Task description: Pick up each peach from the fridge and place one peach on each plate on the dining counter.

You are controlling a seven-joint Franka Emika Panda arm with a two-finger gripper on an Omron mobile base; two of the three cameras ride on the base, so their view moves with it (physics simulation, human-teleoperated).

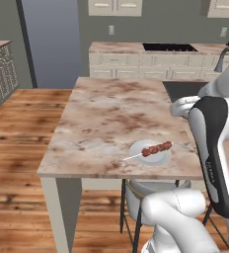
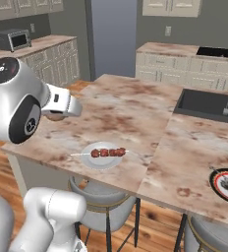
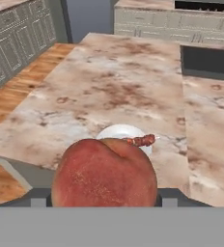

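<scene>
Gripper (image 3: 104, 200) clamped on a peach (image 3: 104, 176), carrying it above the dining counter (image 3: 109, 91). Pale plate (image 3: 124, 136) sits just ahead of and below the hand, w/ a meat skewer (image 3: 142, 140) across it. No peach on it yet. Dark patterned plate (image 2: 227, 185) well off to the gripper's right, also w/o a peach. So: first peach fetched, not placed; looks like second peach still to get.

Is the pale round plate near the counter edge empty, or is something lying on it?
Not empty: the pale round plate carries a skewer of red meat chunks.
</scene>
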